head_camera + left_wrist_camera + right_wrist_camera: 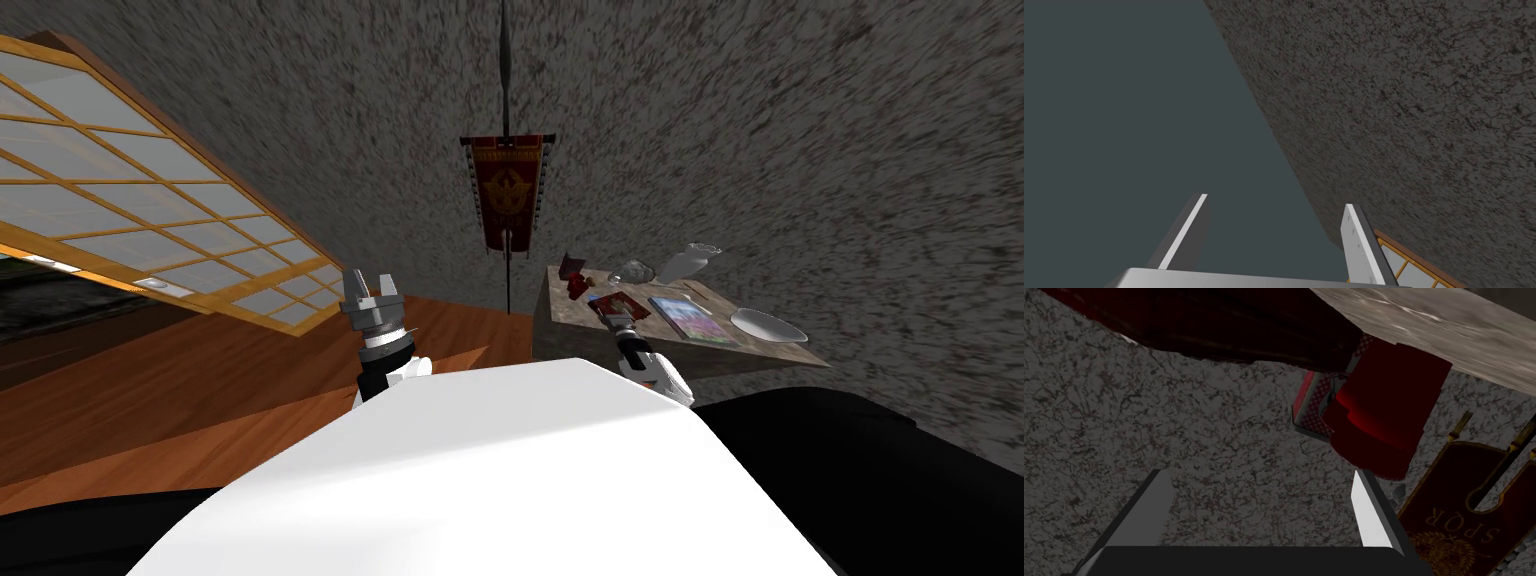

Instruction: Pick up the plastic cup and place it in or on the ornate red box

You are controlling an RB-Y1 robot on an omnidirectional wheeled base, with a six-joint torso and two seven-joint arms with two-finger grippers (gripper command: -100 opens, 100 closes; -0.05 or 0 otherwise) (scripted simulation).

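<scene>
A red plastic cup [1384,418] stands just beyond my right gripper [1258,472], off its right finger and apart from it. A red patterned object [1309,405] sits against the cup's side; I cannot tell what it is. My right gripper is open with nothing between its fingers. It hovers over a flat ornate red box [622,305], which looms as a dark red slab [1224,323] in the right wrist view. In the head view the cup is a small red shape [576,280] at the table's far left corner, past the right gripper [612,314]. My left gripper [368,282] is raised, open [1275,200] and empty.
The stone-topped table [570,330] also holds a book [685,318], a white plate [768,325] and two clear glass vessels [632,270] [690,262]. A dark red banner [508,195] hangs on the rough wall behind. A paned screen [130,220] stands to the left over wooden floor.
</scene>
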